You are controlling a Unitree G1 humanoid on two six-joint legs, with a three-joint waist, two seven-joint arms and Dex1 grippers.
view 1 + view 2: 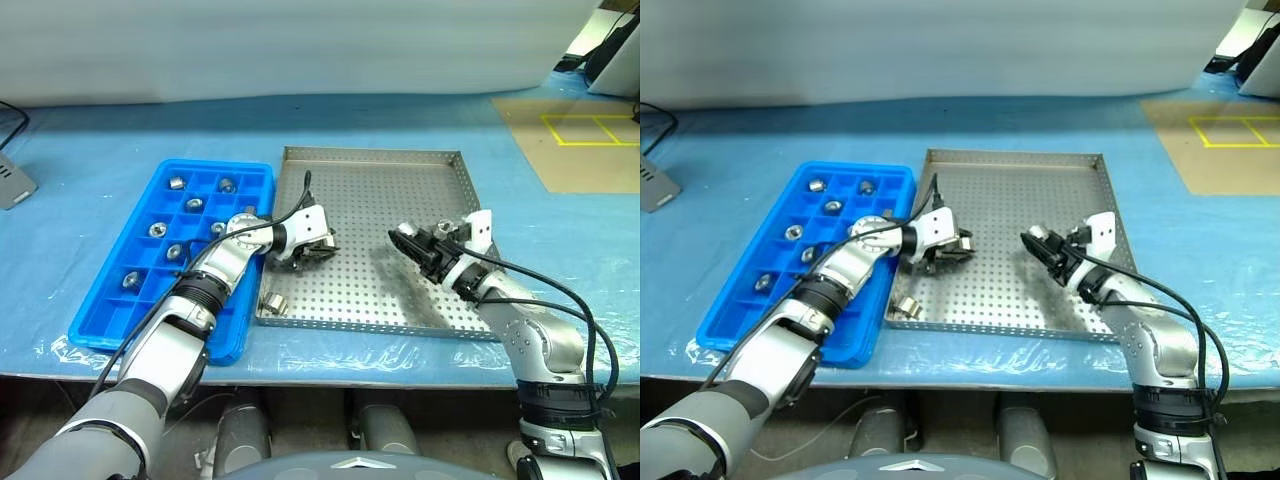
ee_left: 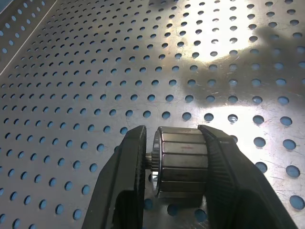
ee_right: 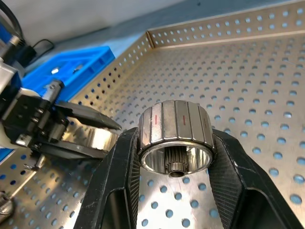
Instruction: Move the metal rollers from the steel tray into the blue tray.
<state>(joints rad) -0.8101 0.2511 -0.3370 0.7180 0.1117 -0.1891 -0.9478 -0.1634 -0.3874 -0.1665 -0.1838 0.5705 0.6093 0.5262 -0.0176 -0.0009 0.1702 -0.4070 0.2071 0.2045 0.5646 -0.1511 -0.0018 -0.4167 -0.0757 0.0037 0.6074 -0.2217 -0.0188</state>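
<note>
Both arms come up from the bottom of my head view. Biggest is the blue-covered bench (image 1: 90,150), then the steel tray (image 1: 370,170) at centre, then the blue tray (image 1: 105,310) at centre left with metal rollers (image 1: 176,183) sitting in its compartments. My left hand (image 1: 312,250) is clamped on a roller (image 2: 181,162) over the steel tray's left side — my right hand (image 1: 405,240) grips another (image 3: 175,133) at centre right. One loose roller (image 1: 272,303) lies in the tray's lower left corner.
</note>
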